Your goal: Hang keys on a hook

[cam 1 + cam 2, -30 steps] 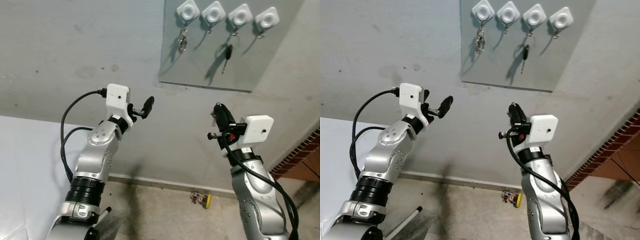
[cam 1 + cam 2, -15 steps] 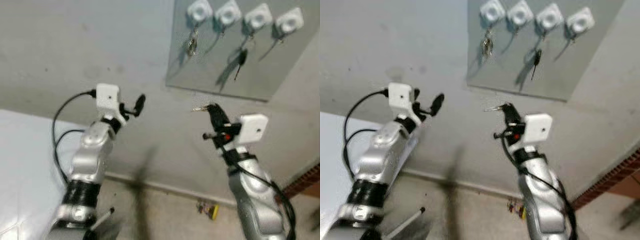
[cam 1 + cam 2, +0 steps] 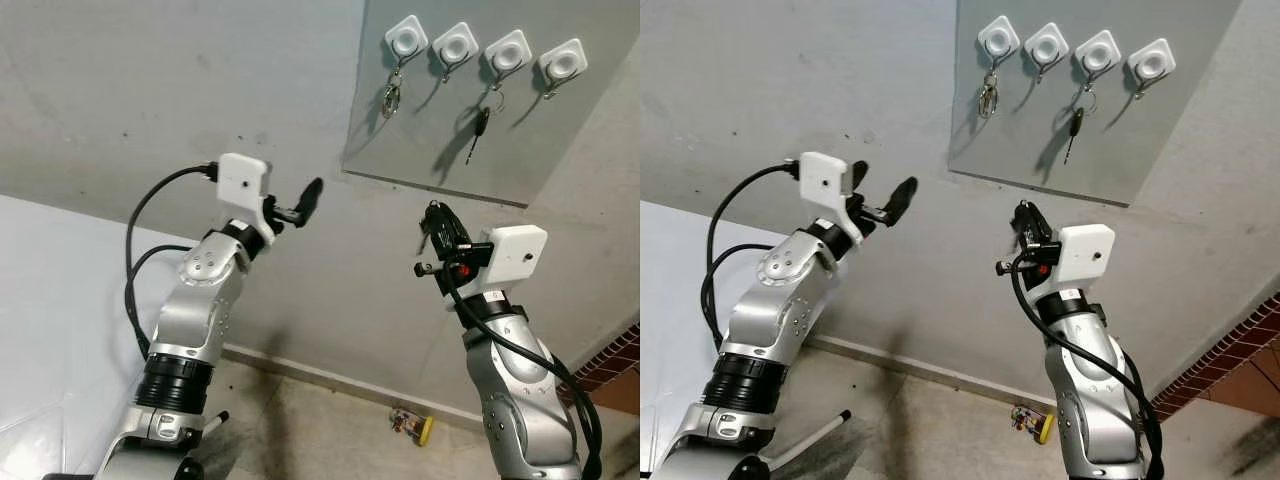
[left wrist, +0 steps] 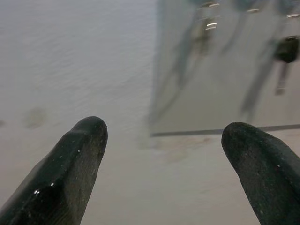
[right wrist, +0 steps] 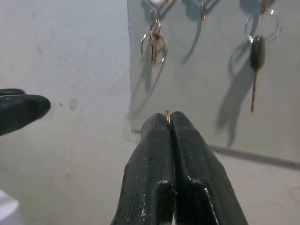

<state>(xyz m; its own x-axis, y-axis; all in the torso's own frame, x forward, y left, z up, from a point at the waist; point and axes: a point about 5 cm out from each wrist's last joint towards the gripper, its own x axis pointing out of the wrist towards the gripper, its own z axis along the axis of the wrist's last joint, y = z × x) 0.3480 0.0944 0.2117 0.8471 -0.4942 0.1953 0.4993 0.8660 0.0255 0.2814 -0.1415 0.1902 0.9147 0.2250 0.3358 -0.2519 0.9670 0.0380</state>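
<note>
A grey panel on the wall carries a row of white square hooks. A bunch of keys hangs from the leftmost hook. From the third hook hangs a black-headed key. My right gripper is raised below the panel, apart from it. It is shut, with a thin metal key ring peeking out between the fingertips. My left gripper is raised to the left of the panel. It is open, with nothing between its fingers.
A pale white surface lies at the lower left. A small yellow object rests on the floor by the wall base, and a white rod lies near my left arm. Brickwork shows at the right edge.
The whole picture has shifted, so the camera has moved and the blur is gone. Both arms keep about the same raised pose; the left gripper sits slightly higher.
</note>
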